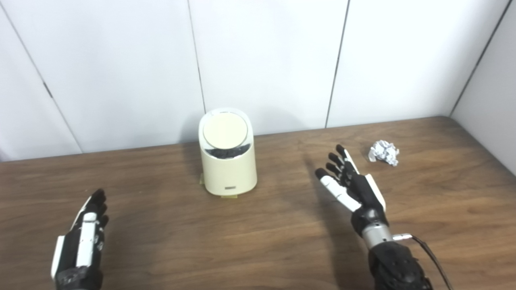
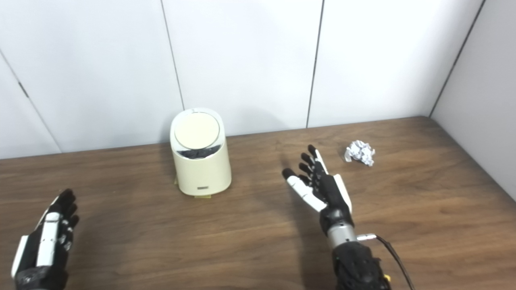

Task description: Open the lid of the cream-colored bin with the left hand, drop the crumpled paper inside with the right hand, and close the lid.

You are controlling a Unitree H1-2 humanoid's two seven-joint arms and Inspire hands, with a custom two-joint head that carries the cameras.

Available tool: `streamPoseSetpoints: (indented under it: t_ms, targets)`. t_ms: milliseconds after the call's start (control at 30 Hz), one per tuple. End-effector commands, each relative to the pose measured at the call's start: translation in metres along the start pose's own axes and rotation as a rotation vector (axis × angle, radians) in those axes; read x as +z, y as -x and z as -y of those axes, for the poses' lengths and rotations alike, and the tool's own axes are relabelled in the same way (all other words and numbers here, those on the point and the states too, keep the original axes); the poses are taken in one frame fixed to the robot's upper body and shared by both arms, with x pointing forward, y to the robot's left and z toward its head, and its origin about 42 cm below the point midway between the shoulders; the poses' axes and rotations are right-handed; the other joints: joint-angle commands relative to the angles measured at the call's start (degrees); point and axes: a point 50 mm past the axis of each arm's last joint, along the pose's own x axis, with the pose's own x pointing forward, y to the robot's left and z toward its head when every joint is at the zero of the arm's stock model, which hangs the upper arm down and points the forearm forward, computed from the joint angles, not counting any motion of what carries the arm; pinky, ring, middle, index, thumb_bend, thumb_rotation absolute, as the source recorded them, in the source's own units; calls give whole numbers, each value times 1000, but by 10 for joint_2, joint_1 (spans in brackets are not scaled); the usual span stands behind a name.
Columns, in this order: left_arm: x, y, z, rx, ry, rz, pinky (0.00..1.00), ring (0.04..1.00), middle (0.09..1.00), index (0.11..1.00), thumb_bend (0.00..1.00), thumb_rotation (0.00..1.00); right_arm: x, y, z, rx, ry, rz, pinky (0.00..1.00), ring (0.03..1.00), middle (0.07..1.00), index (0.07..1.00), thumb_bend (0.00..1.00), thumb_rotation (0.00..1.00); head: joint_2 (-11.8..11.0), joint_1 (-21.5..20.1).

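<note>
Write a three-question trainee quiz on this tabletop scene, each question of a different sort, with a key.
1. True or false: the crumpled paper lies on the table, apart from the right robot hand.
2. Which robot hand is nearer the paper? A) left robot hand B) right robot hand
3. Fill in: the cream-colored bin stands near the ____ at the table's far edge.

Key: 1 true; 2 B; 3 wall.
</note>
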Motion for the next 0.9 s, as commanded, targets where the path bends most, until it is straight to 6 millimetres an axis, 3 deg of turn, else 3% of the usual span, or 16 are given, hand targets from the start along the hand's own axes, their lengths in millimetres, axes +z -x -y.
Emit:
streamPoseSetpoints:
  t_ms: [0,133,300,400,600,867]
  targets:
    - [15,-5,8,-20,-8,74,1000,982,954,948,397,737,14,-7,5,8,1,69,886,927,952,972,538,483,1,6]
    - [11,-5,10,-45,-28,76,1000,993,963,960,413,739,12,-8,9,5,-20,47,893,903,946,954,581,487,-1,32]
    - [18,-4,16,-42,-85,77,1000,975,949,953,469,417,7,-10,17,17,-21,36,903,909,951,959,572,515,-5,54]
    - [26,-7,18,-30,-91,89,1000,967,933,938,547,289,4,-11,20,19,-30,30,929,922,955,963,588,524,-8,56]
    - [53,-26,21,-32,-139,127,1000,961,925,935,656,247,3,-11,13,29,-24,29,916,915,948,967,602,528,-16,48]
    - [106,-65,42,-82,-327,227,933,899,884,871,778,306,3,-7,2,21,-30,29,893,900,942,965,562,522,-21,32]
